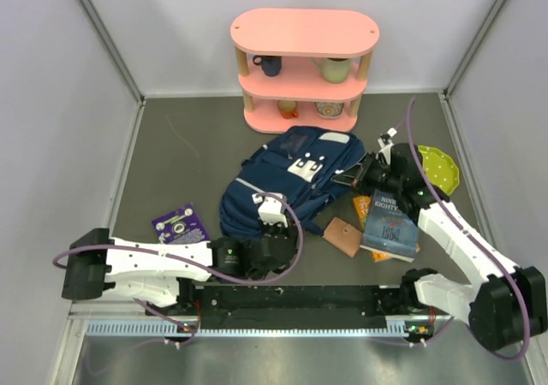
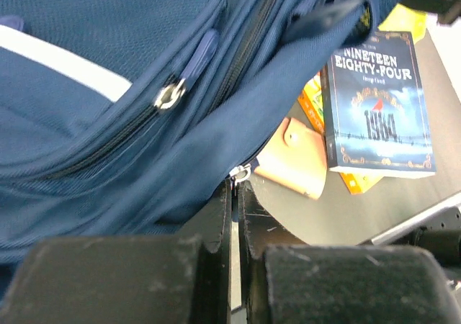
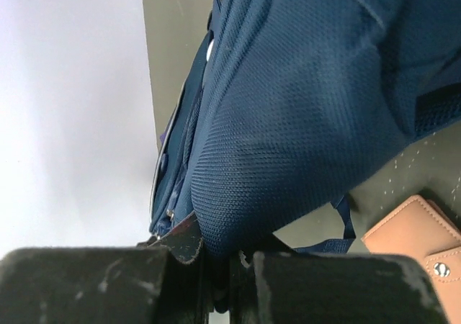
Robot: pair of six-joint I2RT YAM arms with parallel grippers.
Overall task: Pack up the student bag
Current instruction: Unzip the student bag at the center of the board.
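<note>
Two grippers hold the student bag at once. The bag is held up over the gray table, stretched between them.

The left gripper is at the bag's near bottom edge. Its two black fingers are pressed almost flat together. They pinch the blue cloth right by a small silver zip pull. Past this gripper the bag fills most of the left wrist view, with a white stripe and a long zip running across it. A tan wallet lies just to the right of this gripper. A bit farther right is a blue book that says Nineteen Eighty-Four. The book rests on an orange thing that pokes out under it. Off to the left of this gripper, apart from the bag, lies a purple card.

The right gripper is at the bag's top right side. Its fingers are close together too, and a fat fold of blue cloth is squeezed between them. The wallet shows near this gripper, low in the corner of the right wrist view.

A green plate with spots sits just to the right of the right gripper. Well beyond both grippers stands a pink shelf with cups on it
</note>
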